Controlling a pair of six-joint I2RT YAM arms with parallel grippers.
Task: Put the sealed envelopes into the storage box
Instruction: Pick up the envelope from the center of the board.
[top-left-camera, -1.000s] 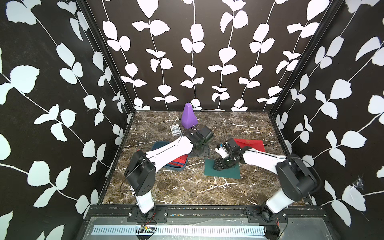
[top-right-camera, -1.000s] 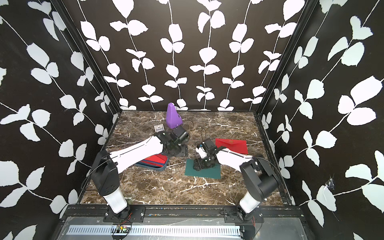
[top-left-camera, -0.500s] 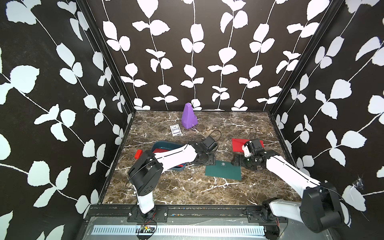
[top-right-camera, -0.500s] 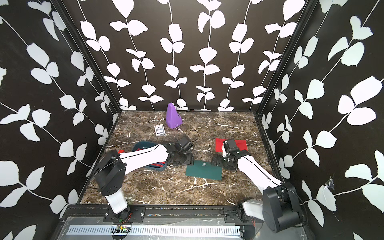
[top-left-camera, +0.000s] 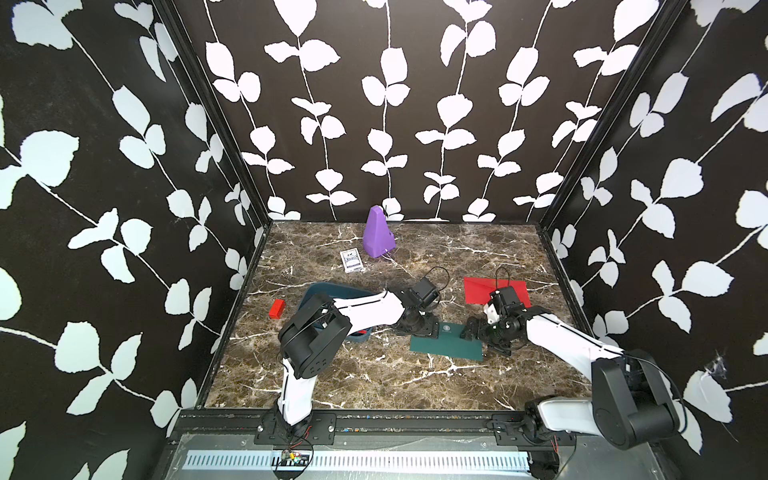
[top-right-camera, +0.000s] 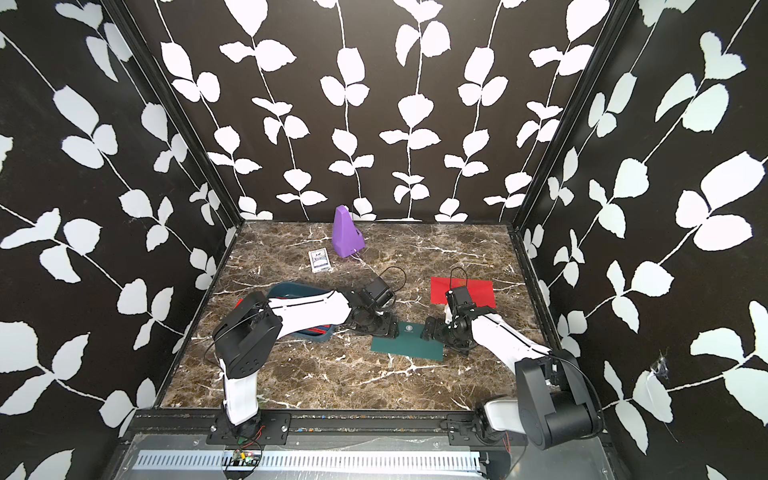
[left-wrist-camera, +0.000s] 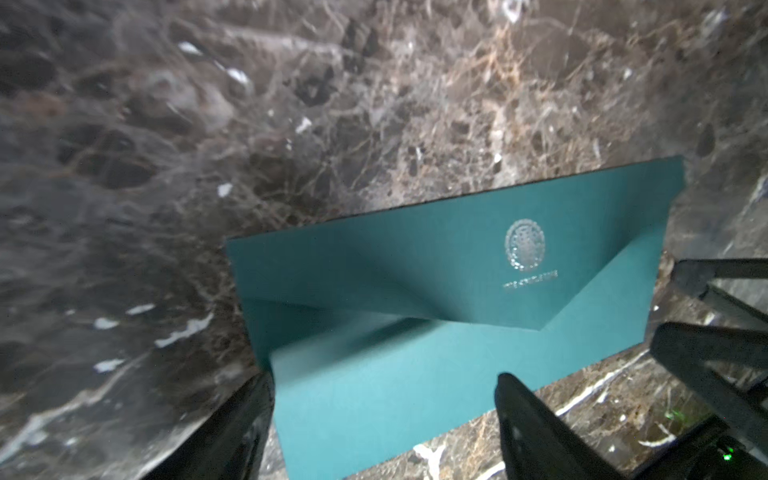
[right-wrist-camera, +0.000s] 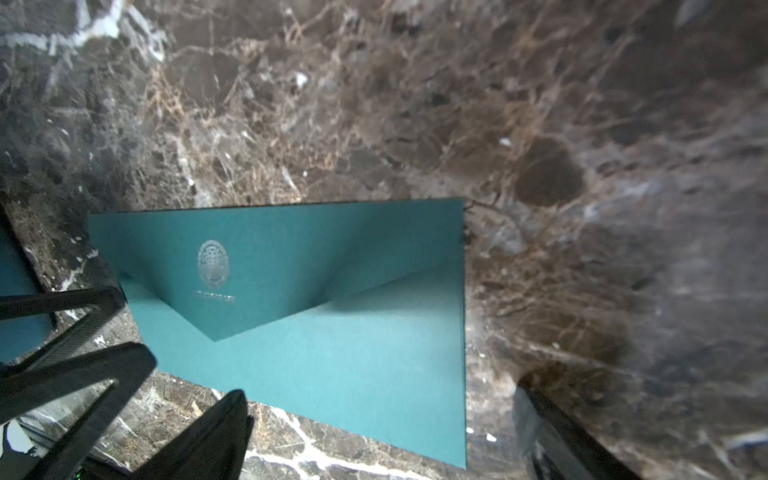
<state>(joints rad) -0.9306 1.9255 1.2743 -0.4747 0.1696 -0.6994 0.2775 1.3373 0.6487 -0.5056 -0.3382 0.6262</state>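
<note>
One green envelope (top-left-camera: 446, 348) flat; left gripper (left-wrist-camera: 384, 380), right gripper (right-wrist-camera: 382, 390) spread wide at its ends; storage box (top-left-camera: 332, 288) beside it, mostly arm-hidden.

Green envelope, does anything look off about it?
The green envelope lies slightly askew on the table. Its flap seems a little lifted, casting a shadow, with no seal sticker visible.

Both top views are bright and evenly lit from overhead, sharp across the table (top-left-camera: 374, 374), with only short soft shadows under the arms (top-left-camera: 365, 311) and straight lines bowing slightly near the picture borders. Both wrist views are dimmer, the marble smeared and out of focus toward their borders. The envelope (left-wrist-camera: 436, 257) carries a soft shadow, and the near fingers (left-wrist-camera: 528, 428) are dark and blurred.
</note>
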